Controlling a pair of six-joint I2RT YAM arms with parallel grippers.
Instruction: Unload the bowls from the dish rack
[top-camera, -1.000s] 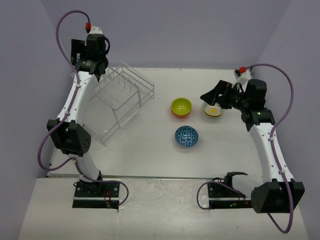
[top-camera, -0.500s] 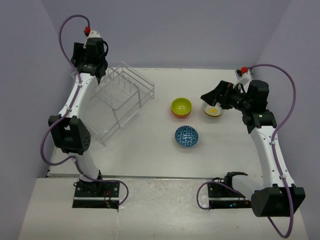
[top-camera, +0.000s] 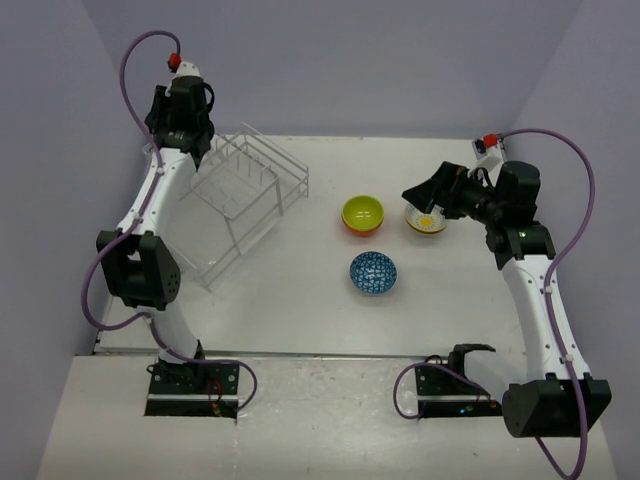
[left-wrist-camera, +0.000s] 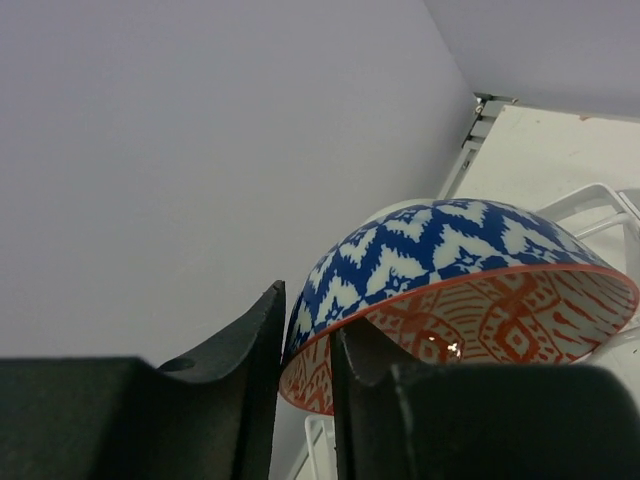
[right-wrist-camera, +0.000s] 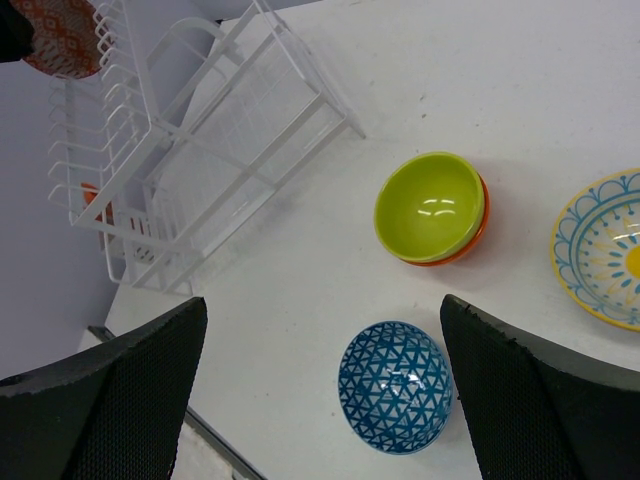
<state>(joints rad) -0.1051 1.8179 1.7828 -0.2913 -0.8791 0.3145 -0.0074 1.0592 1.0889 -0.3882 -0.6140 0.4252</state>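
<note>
Left gripper (left-wrist-camera: 310, 335), jaws pinched on the rim of the red-patterned bowl (left-wrist-camera: 450, 260), dish rack (left-wrist-camera: 590, 200) just beyond; right gripper (right-wrist-camera: 322, 310), jaws spread wide and holding nothing, blue-patterned bowl (right-wrist-camera: 395, 385) beneath, lime-green bowl (right-wrist-camera: 430, 205) ahead.

Bright, even overhead light. Faint, soft shadows on the surface (top-camera: 300, 300). Small glints on the lime-green bowl (right-wrist-camera: 430, 205). Jaws sharp in wrist views.
</note>
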